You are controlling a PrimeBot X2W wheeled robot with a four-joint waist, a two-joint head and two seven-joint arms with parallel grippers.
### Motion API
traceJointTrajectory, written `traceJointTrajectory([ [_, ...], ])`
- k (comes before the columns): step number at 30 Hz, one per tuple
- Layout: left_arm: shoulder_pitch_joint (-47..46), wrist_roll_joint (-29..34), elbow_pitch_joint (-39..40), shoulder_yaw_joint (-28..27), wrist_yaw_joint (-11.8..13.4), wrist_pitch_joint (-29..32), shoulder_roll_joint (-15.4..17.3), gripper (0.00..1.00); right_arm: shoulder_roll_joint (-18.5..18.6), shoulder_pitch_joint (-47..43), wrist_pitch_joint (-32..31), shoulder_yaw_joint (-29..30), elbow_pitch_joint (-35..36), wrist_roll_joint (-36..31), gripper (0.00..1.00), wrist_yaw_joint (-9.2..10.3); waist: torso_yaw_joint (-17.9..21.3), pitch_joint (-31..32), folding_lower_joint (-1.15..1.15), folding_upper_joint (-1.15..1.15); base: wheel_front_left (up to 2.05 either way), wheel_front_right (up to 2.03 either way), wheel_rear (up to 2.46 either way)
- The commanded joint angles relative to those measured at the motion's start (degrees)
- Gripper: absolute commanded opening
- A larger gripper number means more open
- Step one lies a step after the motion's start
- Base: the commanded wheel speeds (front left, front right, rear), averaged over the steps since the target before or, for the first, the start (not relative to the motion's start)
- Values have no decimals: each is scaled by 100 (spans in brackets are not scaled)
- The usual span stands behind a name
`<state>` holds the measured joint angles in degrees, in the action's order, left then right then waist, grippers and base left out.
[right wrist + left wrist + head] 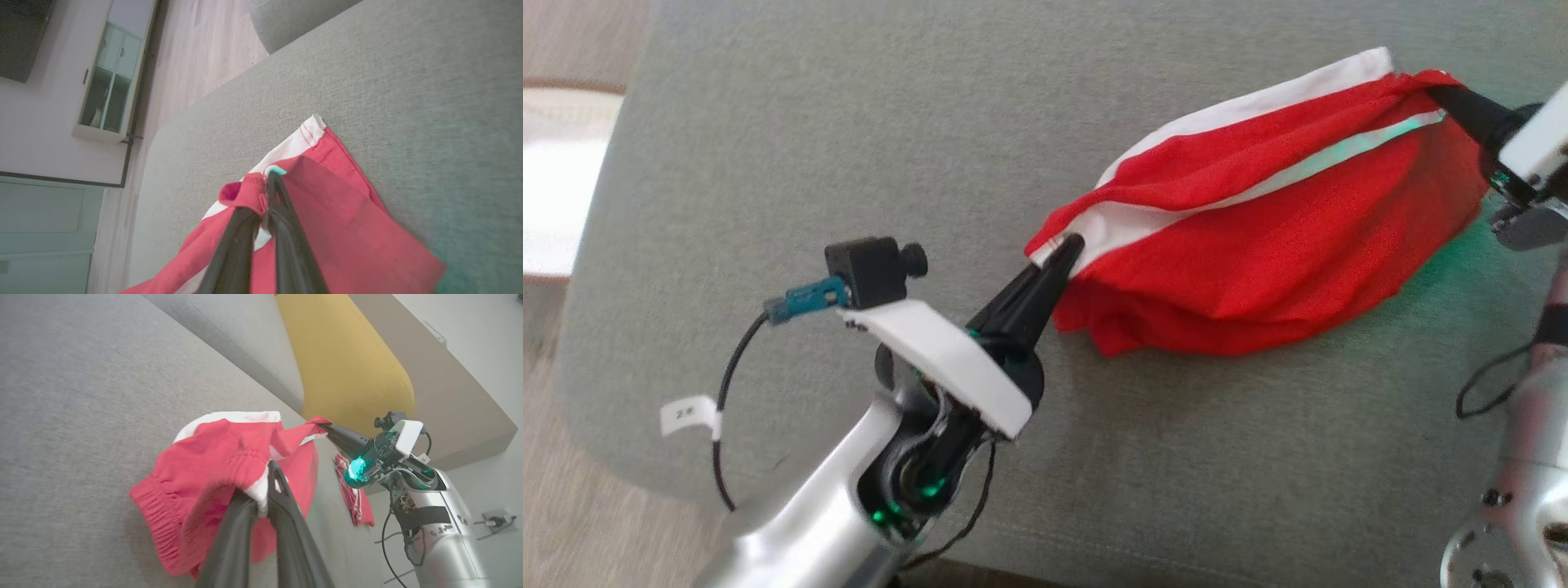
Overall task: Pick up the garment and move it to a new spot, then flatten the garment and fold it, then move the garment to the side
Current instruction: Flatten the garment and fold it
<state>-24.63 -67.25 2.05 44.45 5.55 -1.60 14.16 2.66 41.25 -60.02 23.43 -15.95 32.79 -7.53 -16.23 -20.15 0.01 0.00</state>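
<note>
Garment, red with white stripes: bunched, stretched over grey sofa seat, right of centre, sagging onto it. Clamped at near-left end by left jaws, at far-right end by right jaws.

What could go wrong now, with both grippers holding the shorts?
1. The left gripper and right gripper each pinch only a thin edge of the shorts. Pulling apart could slip one end free.
2. The cloth hangs bunched between them, so it may land creased on the sofa.
3. Another red cloth lies by the right gripper and might get dragged along.
</note>
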Motion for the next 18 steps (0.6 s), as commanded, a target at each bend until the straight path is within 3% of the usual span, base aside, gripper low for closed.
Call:
traceJointTrajectory([
  [1,-278,-55,1,-240,-6,-15,-48,0,21,284,4,-131,92,-188,0,4,-200,-170,-1,0,0,0,0],
  [7,-618,-98,-724,-250,-70,-78,-446,0,21,694,341,-171,-475,-486,0,4,-343,-272,-1,0,0,0,0],
  [16,-750,-87,-1421,-273,-141,-229,-644,0,21,877,1030,-254,-991,-805,0,4,-375,-317,-1,0,0,0,0],
  [17,-763,-81,-1489,-273,-137,-243,-658,16,21,878,1118,-283,-1005,-875,17,4,-374,-320,-1,0,0,0,0],
  [18,-776,-65,-1555,-264,-133,-252,-667,38,21,861,1202,-353,-994,-943,77,4,-371,-319,-1,0,0,0,0],
])
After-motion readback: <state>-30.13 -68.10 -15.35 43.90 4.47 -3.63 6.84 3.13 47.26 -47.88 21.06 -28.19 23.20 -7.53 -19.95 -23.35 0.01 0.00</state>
